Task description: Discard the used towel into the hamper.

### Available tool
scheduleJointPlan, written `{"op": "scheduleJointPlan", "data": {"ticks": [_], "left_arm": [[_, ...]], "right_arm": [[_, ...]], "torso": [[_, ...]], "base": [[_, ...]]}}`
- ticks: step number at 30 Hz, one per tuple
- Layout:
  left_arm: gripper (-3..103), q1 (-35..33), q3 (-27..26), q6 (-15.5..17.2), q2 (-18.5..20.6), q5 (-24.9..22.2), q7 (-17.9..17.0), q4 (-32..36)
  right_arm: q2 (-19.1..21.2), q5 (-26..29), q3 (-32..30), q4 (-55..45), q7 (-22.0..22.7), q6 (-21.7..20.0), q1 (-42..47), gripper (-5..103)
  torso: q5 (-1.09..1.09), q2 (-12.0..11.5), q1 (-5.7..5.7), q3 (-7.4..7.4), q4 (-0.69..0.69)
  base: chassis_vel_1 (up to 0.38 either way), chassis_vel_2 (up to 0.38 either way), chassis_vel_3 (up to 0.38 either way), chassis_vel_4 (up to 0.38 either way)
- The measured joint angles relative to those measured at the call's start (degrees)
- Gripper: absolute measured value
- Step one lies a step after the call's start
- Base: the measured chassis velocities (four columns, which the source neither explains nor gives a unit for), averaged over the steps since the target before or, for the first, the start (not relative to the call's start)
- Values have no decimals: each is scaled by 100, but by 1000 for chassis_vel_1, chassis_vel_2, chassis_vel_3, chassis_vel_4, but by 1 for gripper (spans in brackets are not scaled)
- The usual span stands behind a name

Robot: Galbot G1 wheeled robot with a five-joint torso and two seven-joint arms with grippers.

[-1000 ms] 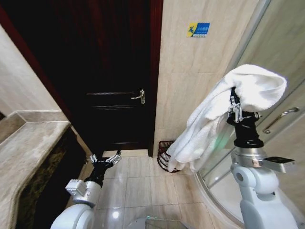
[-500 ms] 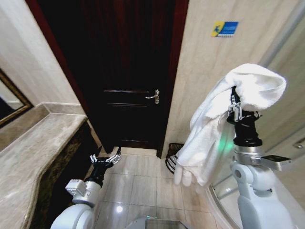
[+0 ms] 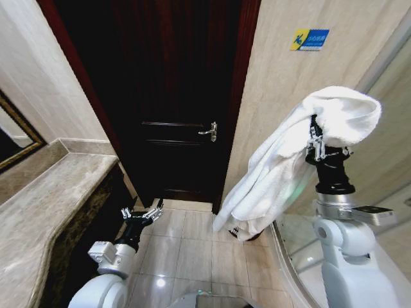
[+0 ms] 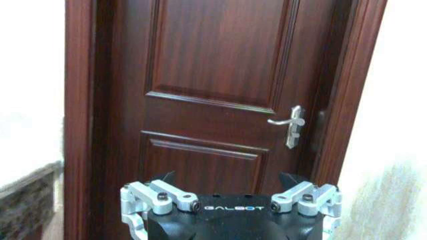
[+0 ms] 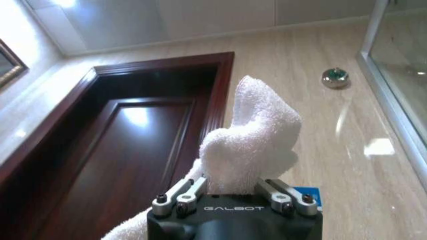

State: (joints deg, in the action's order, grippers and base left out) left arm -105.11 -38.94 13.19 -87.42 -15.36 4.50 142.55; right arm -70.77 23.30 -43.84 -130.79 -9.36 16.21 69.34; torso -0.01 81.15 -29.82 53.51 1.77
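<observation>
- Towel of thick white terry cloth (image 3: 289, 167) is pinched near one end by the right claw (image 3: 319, 142), raised upright at the right side of the head view; one bunched end mounds over the claw top, and the long rest drapes down toward the tiled floor (image 3: 186, 250).
- Right wrist view: the towel's fluffy looped pile (image 5: 250, 145) rises between the two metal fingers, which are closed onto it; the black claw body reads "GALBOT".
- Left claw (image 3: 142, 213) sits low at the left, above the glossy beige floor tiles, spread wide with nothing between its fingers; "GALBOT" is printed on its body too.
- Dark reddish-brown panelled wooden door (image 4: 220, 85) with a silver lever handle (image 4: 291, 125) stands ahead of it.
- Small blue and yellow sign (image 3: 308, 39) sits on the beige stone-look wall; its writing is too small to read.
- Veined beige marble table (image 3: 45, 199) runs along the left.
</observation>
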Motion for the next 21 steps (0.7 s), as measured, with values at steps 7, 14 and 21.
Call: {"op": "scheduleJointPlan", "data": {"ticks": [7, 14, 21], "left_arm": [[100, 2, 0, 0, 1, 0, 0, 0], [100, 0, 0, 0, 0, 0, 0, 0], [100, 0, 0, 0, 0, 0, 0, 0]], "right_arm": [[-69, -72, 93, -28, 64, -2, -86, 18], [-215, -93, 45, -101, 67, -40, -105, 18], [-196, -90, -12, -28, 67, 27, -73, 18]], "torso": [[-1, -3, -9, 3, 1], [3, -4, -3, 2, 3], [1, 1, 5, -2, -1]], "base": [[-189, 201, 202, -200], [-54, 73, 4, -34], [15, -92, -74, 11]]}}
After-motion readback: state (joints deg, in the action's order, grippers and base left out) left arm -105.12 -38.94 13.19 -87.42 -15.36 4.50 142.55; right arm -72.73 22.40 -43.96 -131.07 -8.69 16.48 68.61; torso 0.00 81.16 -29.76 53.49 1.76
